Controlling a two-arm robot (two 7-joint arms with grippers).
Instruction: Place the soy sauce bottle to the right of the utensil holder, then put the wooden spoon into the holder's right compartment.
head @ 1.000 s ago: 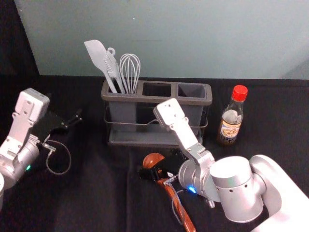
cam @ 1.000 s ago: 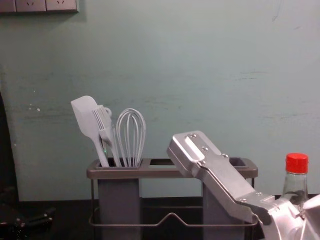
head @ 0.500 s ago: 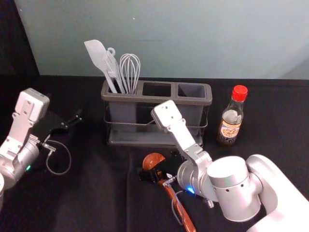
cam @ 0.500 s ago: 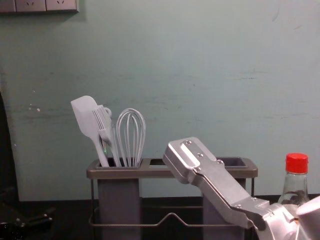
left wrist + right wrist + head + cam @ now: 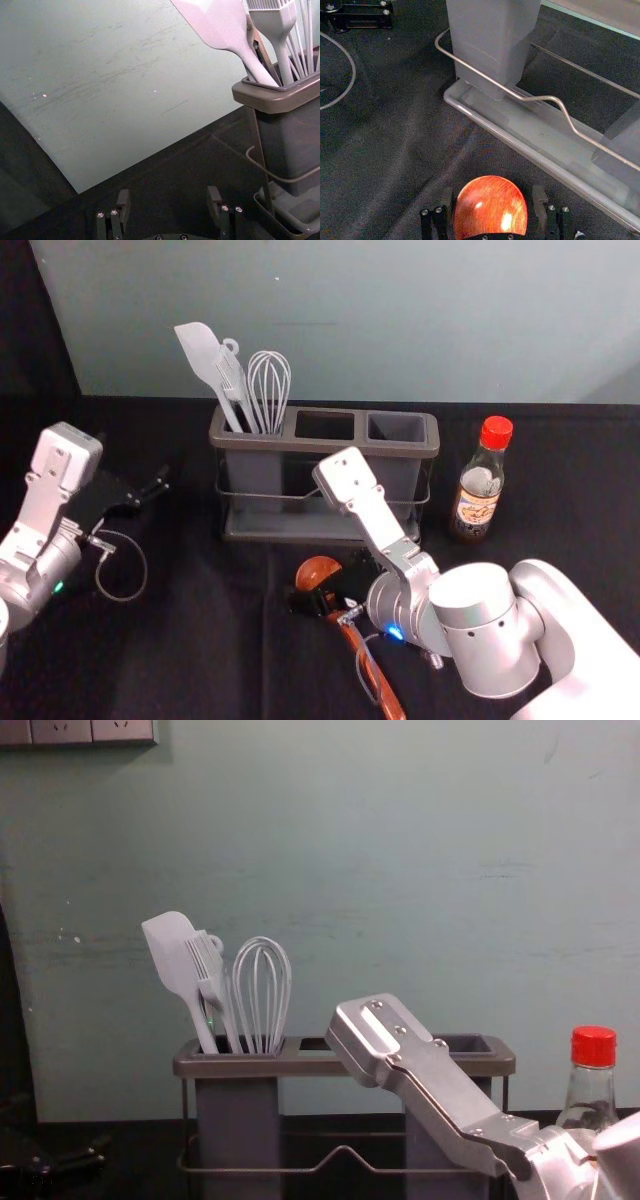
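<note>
Fingers apart, the right gripper [image 5: 318, 592] flanks the wooden spoon [image 5: 316, 570] at the holder's [image 5: 330, 445] six o'clock; the head view adds the soy sauce bottle [image 5: 476, 507], at three, to its wrist view. The left gripper [image 5: 153, 490] hovers spread-fingered at nine.

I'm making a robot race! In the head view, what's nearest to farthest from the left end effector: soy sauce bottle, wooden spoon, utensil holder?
1. Utensil holder: right of the left end effector.
2. Wooden spoon: at the right end effector, in front of the utensil holder.
3. Soy sauce bottle: farthest, right of the utensil holder.
</note>
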